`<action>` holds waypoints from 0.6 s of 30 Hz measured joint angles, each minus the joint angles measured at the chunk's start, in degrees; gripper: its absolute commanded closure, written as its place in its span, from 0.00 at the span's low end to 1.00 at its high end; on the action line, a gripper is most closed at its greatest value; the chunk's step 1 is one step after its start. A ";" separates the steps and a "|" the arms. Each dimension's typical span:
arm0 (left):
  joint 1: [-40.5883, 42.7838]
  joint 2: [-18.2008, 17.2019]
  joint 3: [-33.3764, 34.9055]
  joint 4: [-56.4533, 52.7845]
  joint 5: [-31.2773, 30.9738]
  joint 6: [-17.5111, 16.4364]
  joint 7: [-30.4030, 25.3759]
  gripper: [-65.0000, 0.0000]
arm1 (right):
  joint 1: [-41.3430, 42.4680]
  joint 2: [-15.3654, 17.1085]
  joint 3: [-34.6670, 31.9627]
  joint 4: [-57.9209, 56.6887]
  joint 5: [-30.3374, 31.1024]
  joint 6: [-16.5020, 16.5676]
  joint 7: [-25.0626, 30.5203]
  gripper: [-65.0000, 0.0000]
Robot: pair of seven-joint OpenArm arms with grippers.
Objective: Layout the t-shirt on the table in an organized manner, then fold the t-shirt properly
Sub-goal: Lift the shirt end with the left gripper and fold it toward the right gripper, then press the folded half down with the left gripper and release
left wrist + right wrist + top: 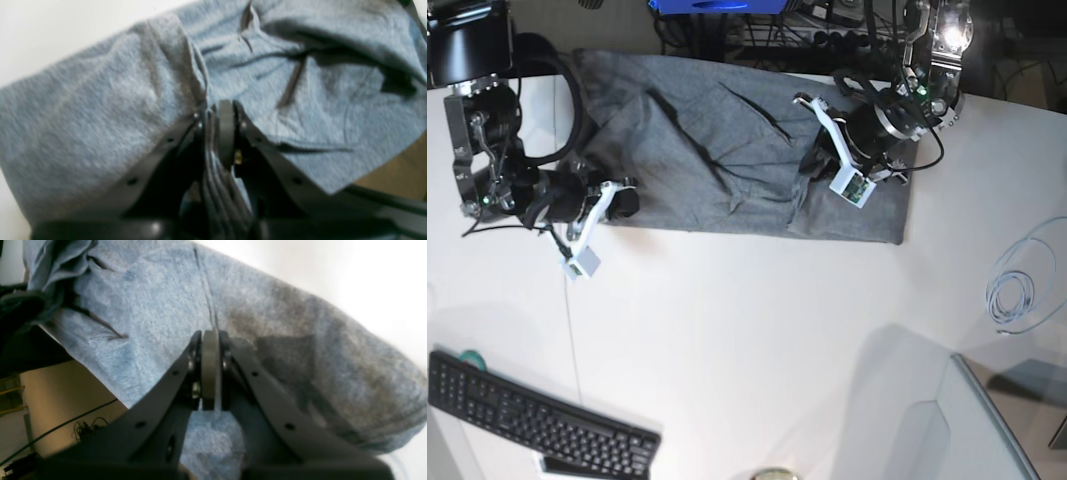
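Observation:
The heather-grey t-shirt [707, 140] lies spread but wrinkled along the far side of the white table [757, 340]. In the base view my left gripper [812, 165] sits on the shirt's right part and my right gripper [624, 200] at its near left corner. The left wrist view shows the left gripper [220, 106] shut, with a bunch of the t-shirt [100, 110] pinched between its fingers. In the right wrist view the right gripper [210, 335] is shut on the edge of the t-shirt [150, 306], near a seam.
A black keyboard [537, 420] lies at the near left. A coiled pale cable [1012, 295] rests at the right edge. A grey box [947, 430] stands at the near right. Cables and equipment crowd the space behind the table's far edge.

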State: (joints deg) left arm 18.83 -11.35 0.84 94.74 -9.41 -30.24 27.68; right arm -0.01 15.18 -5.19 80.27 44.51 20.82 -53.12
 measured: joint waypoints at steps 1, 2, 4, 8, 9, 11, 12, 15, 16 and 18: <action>-0.33 -0.07 0.83 0.26 -0.02 0.04 0.00 1.00 | 0.00 0.00 0.00 0.00 0.00 0.00 0.00 0.96; -0.46 -0.04 1.49 0.52 -0.02 0.07 -0.02 1.00 | 0.04 0.02 0.00 0.00 -0.11 0.00 0.00 0.96; -0.74 0.11 2.93 0.55 -0.02 1.05 0.09 1.00 | 0.09 0.04 0.00 0.00 -0.11 0.00 0.00 0.96; -2.05 0.07 5.84 -0.33 -0.07 2.58 -0.04 1.00 | 0.11 0.02 0.00 0.00 -0.11 0.00 0.00 0.96; -2.21 0.02 6.12 -0.59 -0.02 2.89 -0.02 1.00 | 0.13 0.02 0.00 0.00 -0.09 0.00 0.00 0.96; -2.47 -0.09 6.38 -0.94 -0.02 2.86 0.04 1.00 | 0.13 0.04 0.00 -0.02 -0.13 0.00 0.02 0.96; -2.67 -0.07 6.38 -1.29 -0.13 2.84 -0.04 1.00 | 0.11 0.04 0.00 -0.02 -0.13 0.00 0.00 0.96; -2.82 -0.11 6.36 -2.19 -0.07 2.86 -0.02 1.00 | 0.13 0.02 0.00 -0.02 -0.11 0.00 0.00 0.96; -2.80 -0.09 6.36 -2.47 -0.04 2.86 -0.02 1.00 | 0.13 0.04 0.00 -0.02 -0.11 0.00 0.00 0.96; -2.78 -0.07 6.40 -2.80 -0.04 2.84 0.00 1.00 | 0.13 0.02 0.00 -0.02 -0.11 0.00 0.00 0.96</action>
State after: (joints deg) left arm 16.05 -11.42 7.25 91.94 -9.45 -27.40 27.68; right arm 0.12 15.20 -5.19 80.25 44.40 20.82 -53.12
